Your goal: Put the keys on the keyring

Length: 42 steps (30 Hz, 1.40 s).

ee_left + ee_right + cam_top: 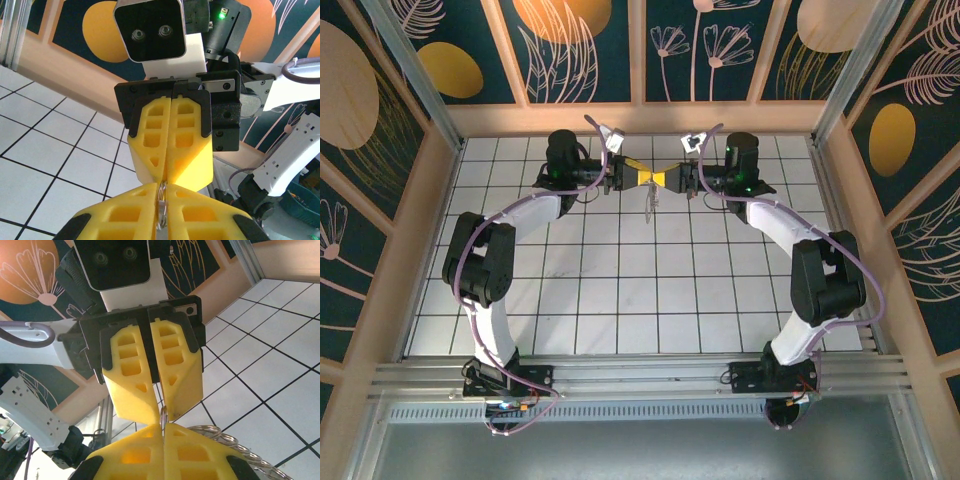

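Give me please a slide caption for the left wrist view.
Left hand and right hand meet tip to tip, the right pinching the keyring as the left closes on it.

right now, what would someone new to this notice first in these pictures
The left gripper and right gripper meet tip to tip, the right's yellow fingers shut, the left's still closing, above the far middle of the white tiled table. The right one pinches a thin silver keyring between them, its bumpy chain trailing off beside them.

Left hand [642,177] and right hand [667,178] meet tip to tip above the table's [620,290] far side; keyring [650,203] hangs between them
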Each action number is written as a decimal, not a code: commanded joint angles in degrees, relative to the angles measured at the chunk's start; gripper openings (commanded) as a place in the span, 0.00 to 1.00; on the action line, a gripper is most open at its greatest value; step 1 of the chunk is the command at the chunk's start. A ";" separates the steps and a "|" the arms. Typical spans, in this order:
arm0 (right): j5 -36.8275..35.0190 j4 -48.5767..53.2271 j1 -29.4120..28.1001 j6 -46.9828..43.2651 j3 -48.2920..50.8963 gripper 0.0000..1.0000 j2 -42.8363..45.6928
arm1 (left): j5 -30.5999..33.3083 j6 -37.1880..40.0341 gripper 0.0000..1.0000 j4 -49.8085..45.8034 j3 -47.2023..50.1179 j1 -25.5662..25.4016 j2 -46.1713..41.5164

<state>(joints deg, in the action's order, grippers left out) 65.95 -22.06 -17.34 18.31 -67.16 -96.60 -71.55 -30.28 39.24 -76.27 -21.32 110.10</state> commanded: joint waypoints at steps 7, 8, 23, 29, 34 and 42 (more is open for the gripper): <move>0.32 -2.86 -0.26 0.28 -2.61 0.00 -1.31 | -2.41 0.58 0.09 1.71 -0.11 -0.98 0.72; 0.32 -2.77 -0.26 0.31 -2.70 0.00 -1.42 | -2.24 0.58 0.07 1.71 -0.11 -1.03 0.72; -0.74 -2.72 -0.23 0.77 -3.51 0.00 -1.66 | -0.46 -7.30 0.10 12.41 2.75 -2.23 -0.24; -0.67 -2.64 -0.23 0.86 -3.86 0.00 -1.77 | -0.80 -5.42 0.16 10.34 2.79 -2.32 -0.25; -0.74 -2.13 -0.20 0.44 -3.68 0.00 -1.74 | -0.52 -5.16 0.10 10.32 2.79 -2.41 -0.42; -2.55 -1.54 0.92 0.76 -2.67 0.09 -0.03 | 2.23 -5.59 0.00 11.62 3.77 -2.41 -1.76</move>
<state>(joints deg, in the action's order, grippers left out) 65.82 -22.04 -17.02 18.70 -68.53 -97.56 -68.36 -36.29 47.81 -73.23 -22.28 110.26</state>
